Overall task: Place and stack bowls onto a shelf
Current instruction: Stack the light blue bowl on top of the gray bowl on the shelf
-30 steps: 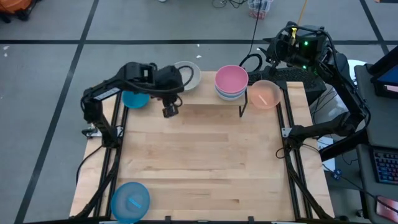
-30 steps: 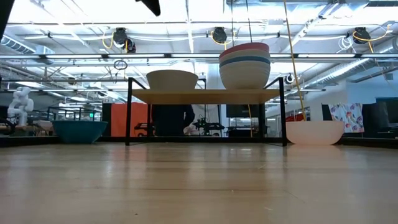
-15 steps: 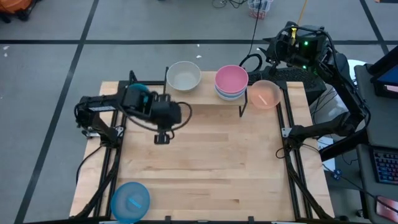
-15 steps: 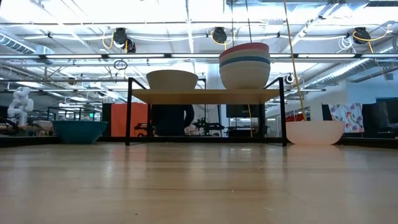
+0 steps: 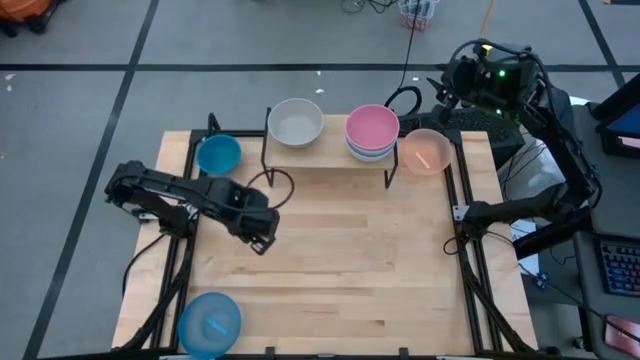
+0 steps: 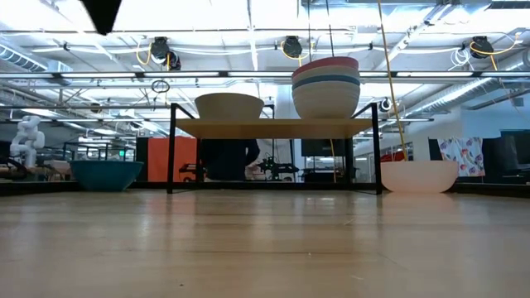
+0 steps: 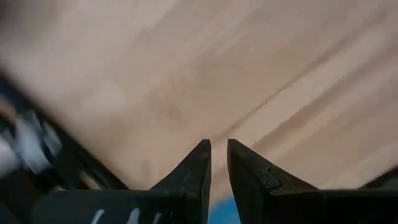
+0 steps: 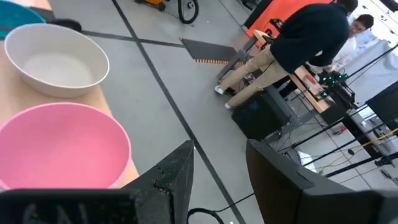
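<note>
Left gripper (image 5: 262, 240) empty over table — shelf (image 5: 330, 160) seemingly well beyond.

Beyond my desk (image 5: 330, 260) a person (image 8: 292, 50) in a dark top bends over a workbench (image 8: 323, 81); a bicycle (image 8: 177, 7) stands farther off.

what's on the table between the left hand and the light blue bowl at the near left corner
Nothing: in the high view, only bare wooden tabletop lies between the left hand and the light blue bowl.
</note>
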You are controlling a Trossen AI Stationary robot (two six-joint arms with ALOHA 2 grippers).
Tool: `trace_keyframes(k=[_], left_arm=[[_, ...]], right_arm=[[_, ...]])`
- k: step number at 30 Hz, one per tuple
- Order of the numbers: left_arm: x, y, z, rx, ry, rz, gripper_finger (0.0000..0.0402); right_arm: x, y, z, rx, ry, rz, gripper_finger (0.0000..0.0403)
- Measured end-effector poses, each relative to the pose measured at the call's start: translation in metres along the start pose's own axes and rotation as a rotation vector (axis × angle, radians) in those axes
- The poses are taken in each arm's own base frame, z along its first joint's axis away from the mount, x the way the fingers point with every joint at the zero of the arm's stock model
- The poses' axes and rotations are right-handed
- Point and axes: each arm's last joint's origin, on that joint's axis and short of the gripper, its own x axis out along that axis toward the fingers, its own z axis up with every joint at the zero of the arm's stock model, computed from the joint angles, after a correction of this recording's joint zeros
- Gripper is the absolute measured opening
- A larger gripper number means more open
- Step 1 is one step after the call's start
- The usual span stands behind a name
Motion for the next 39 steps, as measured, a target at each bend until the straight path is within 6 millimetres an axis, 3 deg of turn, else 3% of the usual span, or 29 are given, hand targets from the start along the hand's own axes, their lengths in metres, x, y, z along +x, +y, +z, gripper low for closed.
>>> trace_keyframes(k=[5, 11, 15, 22, 39], left_arm=[[0.011, -0.009, -0.016, -0.430, 0.112, -0.003, 0.0058], [0.020, -0.020, -0.040, -0.806, 0.186, 0.018, 0.0058], [0.030, -0.028, -0.061, -0.965, 0.187, 0.023, 0.0058], [0.066, -0.035, -0.087, -0.964, 0.305, 0.172, 0.0058], [0.120, -0.037, -0.102, -0.951, 0.386, 0.198, 0.0058]], right_arm=[[-0.006, -0.002, 0.001, -0.020, -0.028, -0.016, 0.0141], [-0.012, -0.005, 0.002, -0.031, -0.060, -0.035, 0.0141], [-0.013, -0.005, 0.002, -0.032, -0.062, -0.037, 0.0141], [-0.014, -0.005, 0.001, -0.029, -0.067, -0.036, 0.0141], [-0.014, -0.005, 0.002, 0.015, -0.067, -0.033, 0.0141]])
